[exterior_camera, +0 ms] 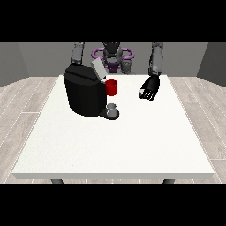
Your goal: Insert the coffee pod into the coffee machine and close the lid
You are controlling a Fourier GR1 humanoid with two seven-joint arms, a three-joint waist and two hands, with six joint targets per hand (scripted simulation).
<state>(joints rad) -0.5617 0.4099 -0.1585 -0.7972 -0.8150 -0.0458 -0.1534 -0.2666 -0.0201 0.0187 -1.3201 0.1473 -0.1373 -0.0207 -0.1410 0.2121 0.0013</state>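
Note:
The black coffee machine [83, 93] stands at the table's back left. Its grey lid [98, 68] is tilted up and open above a red round holder [111, 87] on the machine's right side. A small grey cup [113, 107] sits on the machine's dark base below the holder. A separate coffee pod shows. The hand at the view's right [149, 89] hangs above the table to the right of the holder, apart from it, its fingertips holding the small pale pod. The arm at the view's left [77, 54] runs down behind the machine, and its hand is hidden.
The white table [114, 145] stretches wide towards the camera in front of the machine. The robot's body [113, 57] stands behind the table's far edge. Grey plank floor surrounds the table.

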